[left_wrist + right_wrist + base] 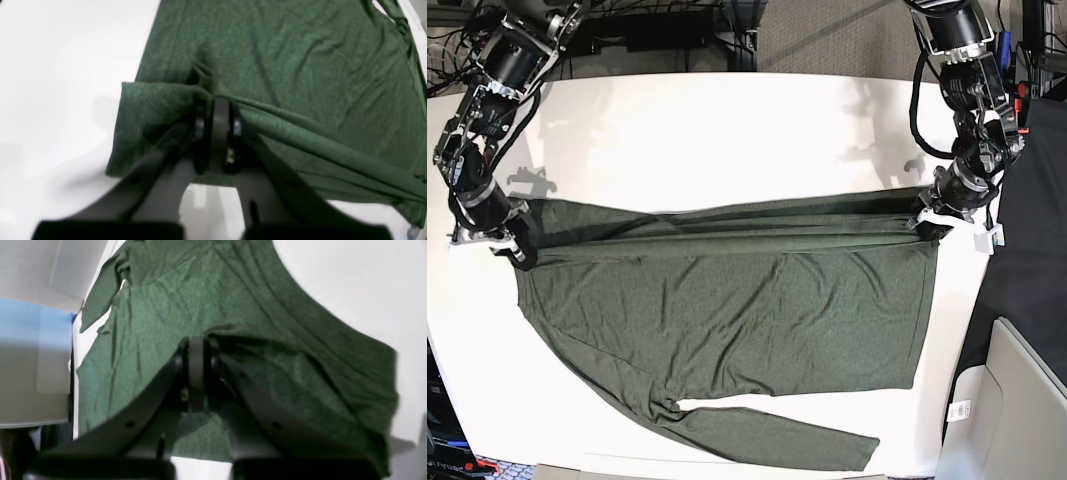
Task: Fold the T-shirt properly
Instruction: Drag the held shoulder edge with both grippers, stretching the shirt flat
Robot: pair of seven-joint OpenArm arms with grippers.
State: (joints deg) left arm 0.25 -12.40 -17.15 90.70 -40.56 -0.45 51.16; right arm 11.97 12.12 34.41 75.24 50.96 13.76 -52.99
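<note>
T-shirt (757, 320), dark green, lay spread over the white tabletop (727, 120), with its far edge gathered in a long band running between the two arms. Left fingers (924, 228) were closed on the shirt at one end of the band, fabric bunched at the tips. Right fingers (525, 258) were also closed on it, at the band's other end. Between the two grips the cloth looked pulled fairly straight, with a strip of shirt showing beyond it. Body was mostly flat, some soft wrinkles. One sleeve stretched out along the near side of the tabletop, a bit of white showing between it and the body. Near right corner of the body lay flat, below the left arm's grip in the base view.
</note>
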